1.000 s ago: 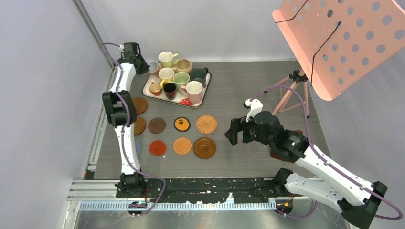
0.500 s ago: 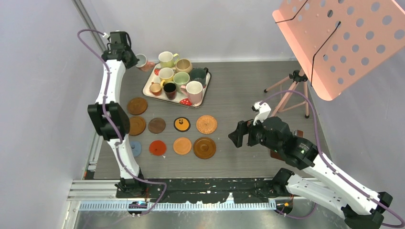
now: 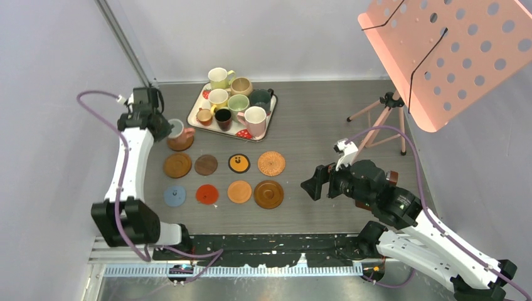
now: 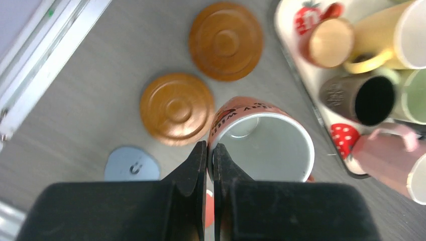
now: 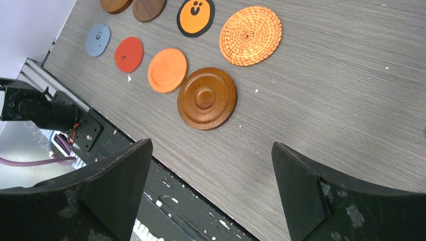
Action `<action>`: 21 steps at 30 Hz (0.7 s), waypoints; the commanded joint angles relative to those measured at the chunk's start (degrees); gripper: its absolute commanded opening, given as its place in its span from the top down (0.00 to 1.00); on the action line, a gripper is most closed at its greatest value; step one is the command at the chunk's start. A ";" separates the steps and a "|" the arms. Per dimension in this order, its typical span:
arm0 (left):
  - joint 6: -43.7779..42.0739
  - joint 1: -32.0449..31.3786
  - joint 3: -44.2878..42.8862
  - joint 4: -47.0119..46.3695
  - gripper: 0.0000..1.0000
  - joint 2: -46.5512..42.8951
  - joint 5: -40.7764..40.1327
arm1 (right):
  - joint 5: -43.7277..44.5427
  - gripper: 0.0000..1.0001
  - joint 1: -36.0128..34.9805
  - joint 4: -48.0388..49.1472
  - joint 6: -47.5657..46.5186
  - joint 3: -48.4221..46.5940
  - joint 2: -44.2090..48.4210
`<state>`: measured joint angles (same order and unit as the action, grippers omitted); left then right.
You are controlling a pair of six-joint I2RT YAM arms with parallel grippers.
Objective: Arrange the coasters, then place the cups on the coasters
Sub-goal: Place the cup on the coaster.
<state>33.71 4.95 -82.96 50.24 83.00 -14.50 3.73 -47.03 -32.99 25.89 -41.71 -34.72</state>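
Nine coasters (image 3: 239,163) are seen laid out in rows on the surface (image 3: 326,113), so the arranging is judged done, though no cup is seen released on any of them. An orange lettered cup (image 4: 261,140) is pinched by its rim in the left pincer (image 4: 210,148), its fingers pressed onto the wall, and is held near the far-left wooden coaster (image 3: 182,144), seemingly not yet set down. The right pincer (image 5: 211,145) is held spread and empty beside the rows, and eight other cups (image 3: 238,103), to be placed later, are seen on the strawberry-printed tray (image 4: 341,138).
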 commanded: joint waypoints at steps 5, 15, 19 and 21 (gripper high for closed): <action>12.36 6.47 16.89 5.64 1.00 -19.93 -3.51 | -2.50 0.04 0.09 1.81 -3.26 0.11 1.11; 16.47 11.64 30.29 9.55 1.00 -29.01 -0.59 | -5.10 0.04 0.03 5.25 -4.02 2.15 1.15; 15.37 14.53 30.83 12.47 1.00 -27.74 -1.31 | -5.63 0.04 0.07 5.59 -4.84 2.02 0.37; 14.40 15.89 31.82 11.85 1.00 -27.81 -1.01 | -5.44 0.05 0.09 5.43 -5.48 1.86 0.20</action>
<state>48.01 18.46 -51.05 62.87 55.75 -15.62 -0.75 -47.03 -30.74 22.24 -39.31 -34.15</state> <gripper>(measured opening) 0.037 0.958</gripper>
